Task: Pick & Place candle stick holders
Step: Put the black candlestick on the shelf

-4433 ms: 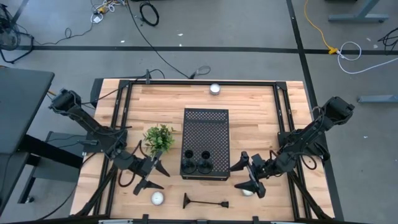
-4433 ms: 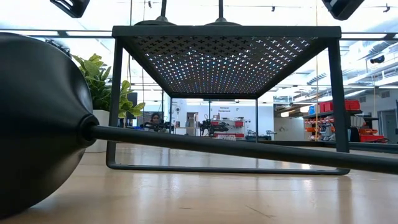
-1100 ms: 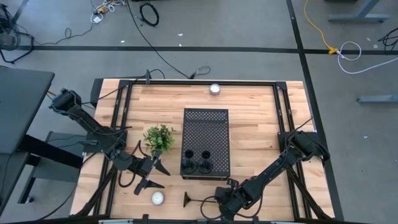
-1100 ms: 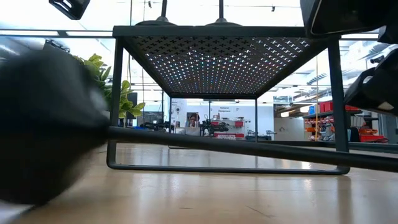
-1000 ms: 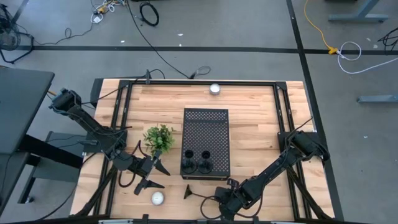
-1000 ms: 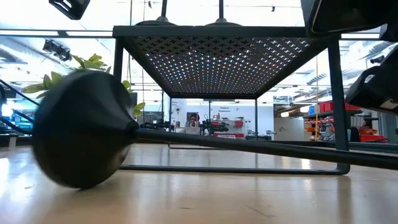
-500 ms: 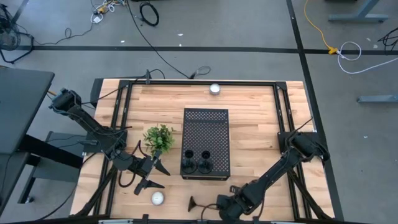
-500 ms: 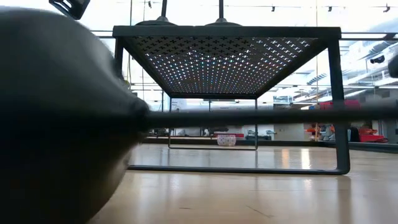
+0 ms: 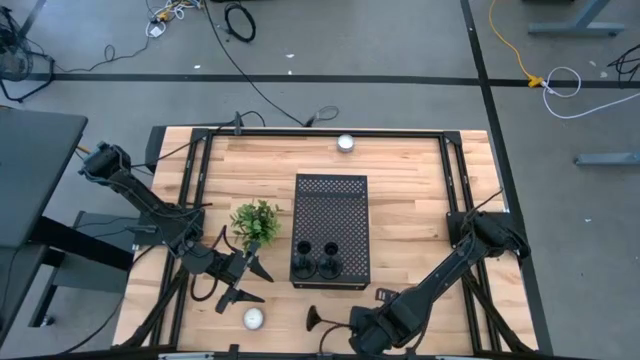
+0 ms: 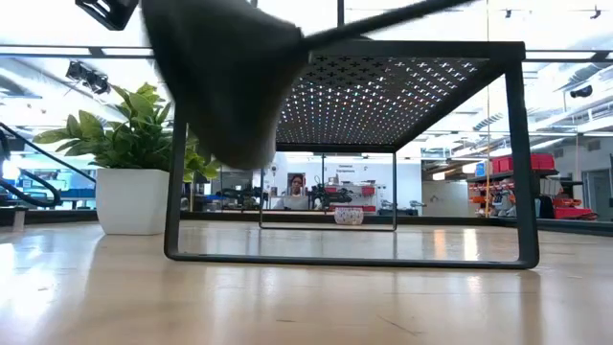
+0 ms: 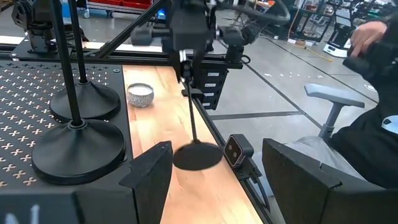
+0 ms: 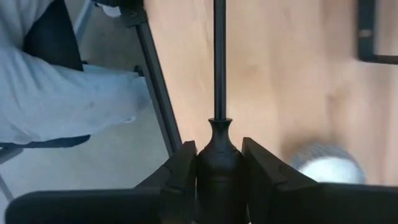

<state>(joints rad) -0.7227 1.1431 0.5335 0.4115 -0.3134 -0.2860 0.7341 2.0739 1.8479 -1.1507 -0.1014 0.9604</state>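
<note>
Right gripper (image 12: 219, 168) clamps the cup end of a candle stick holder (image 9: 330, 322) and holds it above the table near the front edge.

It is slim matte black metal: a thin straight stem, a small turned cup at the gripped end, a round flared base at the free end, which hangs clear of the wood in the left wrist view. Two more candle stick holders (image 9: 315, 262) stand upright side by side on the black perforated box (image 9: 333, 205). Left gripper (image 9: 245, 281) waits with fingers spread, holding nothing, beside the plant (image 9: 255, 222), near a white candle (image 9: 253, 319).
</note>
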